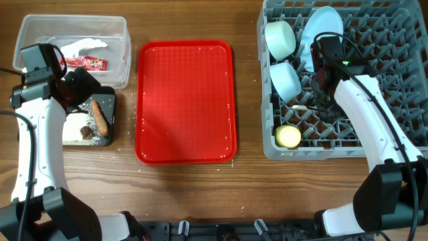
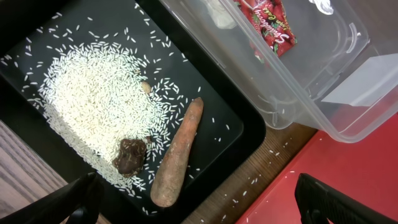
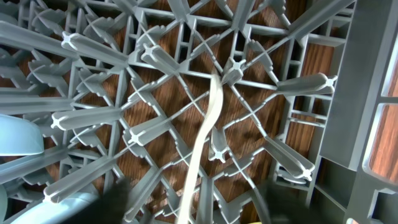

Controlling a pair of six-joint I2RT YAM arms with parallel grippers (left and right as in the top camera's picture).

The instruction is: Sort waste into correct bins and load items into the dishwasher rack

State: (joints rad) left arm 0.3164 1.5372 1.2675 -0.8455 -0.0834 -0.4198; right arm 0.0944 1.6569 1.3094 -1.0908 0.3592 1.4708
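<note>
1. The white spoon lies flat among the pegs of the dishwasher rack, where washable items belong.
2. The right arm reaches far over the rack, wrist aimed down. The right fingers look parted on either side of the spoon's handle and grip nothing.
3. The left arm hangs over the black tray, which holds the rice. The left fingers are spread wide and empty.

Dishwasher rack: grey pegged crate holding pale-blue plate on edge, two bluish-green bowls, yellow cup, white spoon among pegs.
Clear tub: red wrapper, crumpled paper.
Black tray: rice, carrot, brown lump.
</note>
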